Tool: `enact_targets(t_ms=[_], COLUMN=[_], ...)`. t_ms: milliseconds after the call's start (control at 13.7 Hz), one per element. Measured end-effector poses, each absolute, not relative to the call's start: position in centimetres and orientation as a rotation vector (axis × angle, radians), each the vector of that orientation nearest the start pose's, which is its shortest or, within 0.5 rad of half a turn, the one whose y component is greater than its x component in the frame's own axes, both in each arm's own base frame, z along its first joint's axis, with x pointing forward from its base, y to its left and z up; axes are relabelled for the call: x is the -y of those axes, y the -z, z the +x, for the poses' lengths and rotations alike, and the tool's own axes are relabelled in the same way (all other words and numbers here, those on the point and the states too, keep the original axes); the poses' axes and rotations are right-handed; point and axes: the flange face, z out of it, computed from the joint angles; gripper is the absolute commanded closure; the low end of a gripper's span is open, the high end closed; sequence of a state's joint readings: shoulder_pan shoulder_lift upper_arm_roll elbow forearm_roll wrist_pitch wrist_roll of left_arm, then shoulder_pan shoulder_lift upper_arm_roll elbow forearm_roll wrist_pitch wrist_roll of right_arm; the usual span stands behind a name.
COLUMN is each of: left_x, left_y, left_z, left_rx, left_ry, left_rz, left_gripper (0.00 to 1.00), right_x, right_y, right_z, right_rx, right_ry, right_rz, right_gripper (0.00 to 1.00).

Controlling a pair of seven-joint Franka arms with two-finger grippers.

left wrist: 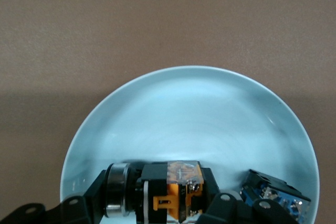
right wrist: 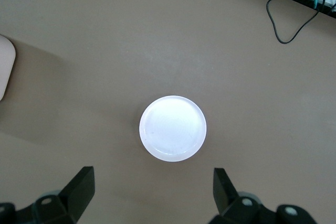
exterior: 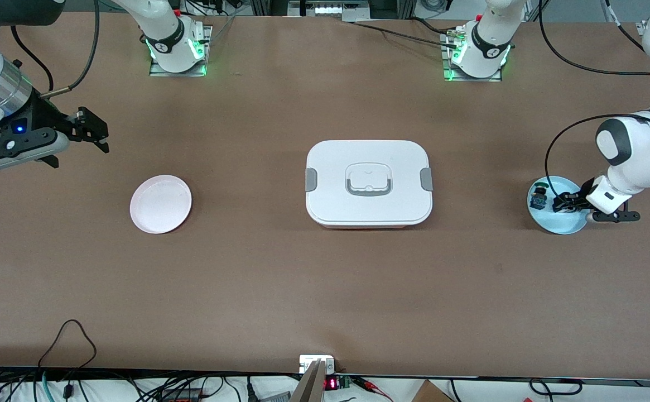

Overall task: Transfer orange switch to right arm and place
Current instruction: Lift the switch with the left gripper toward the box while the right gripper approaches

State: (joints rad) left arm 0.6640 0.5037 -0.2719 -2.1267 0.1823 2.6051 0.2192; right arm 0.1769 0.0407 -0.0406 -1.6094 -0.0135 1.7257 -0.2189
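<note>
One orange switch (left wrist: 170, 190) between fingers (left wrist: 84, 205)

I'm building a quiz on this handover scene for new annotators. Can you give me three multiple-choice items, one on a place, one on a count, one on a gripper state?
1. Where is the orange switch?
A. on the pink plate
B. on the pale blue plate
C. on the white box

2. How many round plates stand on the table?
A. one
B. two
C. three

3. How is the right gripper?
A. open, holding nothing
B. shut on the switch
C. shut on a plate

Answers:
1 B, the left wrist view shows the switch lying on the pale blue plate, between the fingers of the left gripper, beside a blue part.
2 B, only the pink plate and the pale blue one show.
3 A, its fingers stand wide apart above the pink plate.
</note>
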Motion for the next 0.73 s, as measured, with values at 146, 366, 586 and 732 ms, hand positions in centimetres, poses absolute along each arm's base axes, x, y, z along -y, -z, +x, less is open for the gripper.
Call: enact_targets(t_ms=[146, 366, 586, 732], left_x=[-21.1, -20.4, -18.7, -16.4], left_y=[-18.5, -22.9, -27.9, -31.4], left_z=[53.4, 55.5, 58.0, 59.7], left_rx=[0.061, 0.016, -0.046, -0.117], left_ry=[-0.013, -0.074, -0.202, -0.265], left_rz=[-3.177, -3.170, -3.175, -3.182], left_gripper=[0.67, 0.71, 0.74, 0.74], right_x=[-7.8, -7.8, -7.8, -7.8], right_y=[-59.7, -59.7, -59.7, -59.7], right_z=[57.5, 57.5, 57.5, 57.5], right_rx=[0.560, 0.560, 0.561, 0.561], right_ry=[0.118, 0.118, 0.118, 0.118], right_rz=[-3.107, -3.107, -3.107, -3.107], right_gripper=[0.00, 0.00, 0.00, 0.00])
